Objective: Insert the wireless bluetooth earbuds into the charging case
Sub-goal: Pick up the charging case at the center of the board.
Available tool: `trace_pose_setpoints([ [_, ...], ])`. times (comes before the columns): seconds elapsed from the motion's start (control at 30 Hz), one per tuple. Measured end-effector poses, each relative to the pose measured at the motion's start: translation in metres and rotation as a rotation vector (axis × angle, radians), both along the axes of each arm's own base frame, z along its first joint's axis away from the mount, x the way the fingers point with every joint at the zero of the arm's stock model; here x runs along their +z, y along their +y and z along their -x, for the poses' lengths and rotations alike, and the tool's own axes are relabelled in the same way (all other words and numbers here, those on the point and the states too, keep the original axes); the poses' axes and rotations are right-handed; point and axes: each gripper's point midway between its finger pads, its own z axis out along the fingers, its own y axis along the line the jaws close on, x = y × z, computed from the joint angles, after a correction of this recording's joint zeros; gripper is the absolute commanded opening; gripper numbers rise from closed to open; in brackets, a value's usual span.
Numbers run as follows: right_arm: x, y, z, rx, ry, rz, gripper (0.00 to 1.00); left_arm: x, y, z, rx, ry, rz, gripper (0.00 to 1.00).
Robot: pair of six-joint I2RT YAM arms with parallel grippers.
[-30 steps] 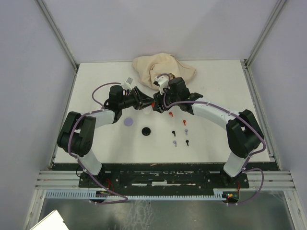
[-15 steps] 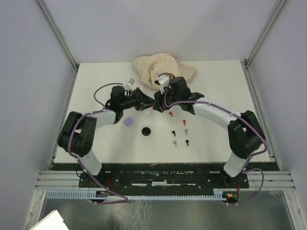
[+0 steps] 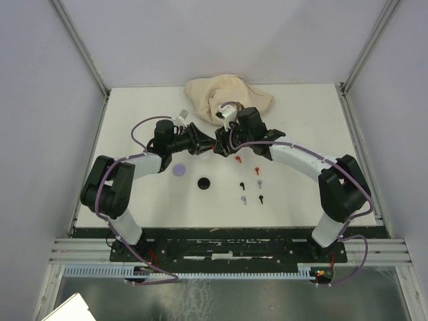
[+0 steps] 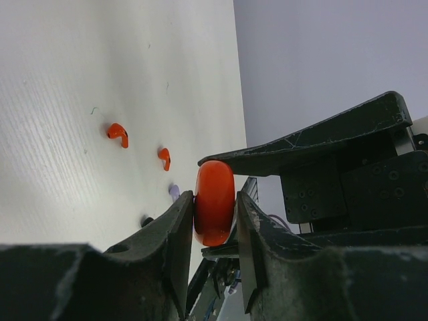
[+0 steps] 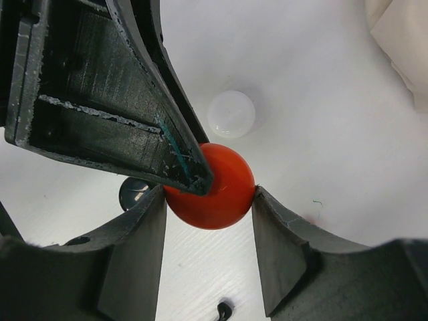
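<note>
1. The left claw (image 4: 215, 200) is pinching the red charging case (image 4: 214, 180) edge-on, one finger pressed on each flat face.
2. The right claw (image 5: 208, 197) is pressed onto the same red case from the other direction, its two fingers touching opposite sides of the round rim. One left finger lies across the case's upper left in the right wrist view.
3. In the top view the two claws meet just above the centre of the white surface (image 3: 301, 127), directly below the crumpled beige cloth bag (image 3: 231, 93).
4. The earbuds lie loose on the surface to the lower right of the claws: a red earbud (image 3: 238, 159), a second red one (image 3: 255, 170), a lavender one (image 3: 259, 182), a black one (image 3: 243, 184), another lavender (image 3: 244, 199) and another black (image 3: 261, 198).
5. A lavender disc (image 3: 178, 170) and a black disc (image 3: 204, 182) sit to the lower left of the claws.
6. A white disc (image 5: 231, 114) rests on the surface just beyond the red case in the right wrist view.
</note>
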Motion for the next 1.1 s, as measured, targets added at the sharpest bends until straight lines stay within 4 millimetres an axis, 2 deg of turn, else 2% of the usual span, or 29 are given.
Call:
trace_pose_setpoints([
  [0.77,-0.0011,-0.0068,-0.0006,-0.013,-0.002,0.0,0.34,-0.0001,-0.0019,0.0016,-0.006,0.001,0.0,0.39],
  [0.87,-0.0011,-0.0068,-0.0006,-0.013,-0.001,-0.001,0.34,-0.0002,-0.0019,0.0015,-0.005,0.001,0.0,0.35],
  [0.93,-0.0012,-0.0069,-0.0007,-0.013,-0.001,-0.001,0.34,-0.0002,-0.0019,0.0015,-0.005,0.001,0.0,0.28],
  [1.07,-0.0012,-0.0072,-0.0006,-0.013,0.0,-0.001,0.35,0.0,-0.0019,0.0013,-0.005,0.0,0.0,0.06],
  [1.1,-0.0011,-0.0072,-0.0007,-0.013,0.0,-0.001,0.41,0.0001,-0.0019,0.0013,-0.005,0.0,0.0,0.03],
])
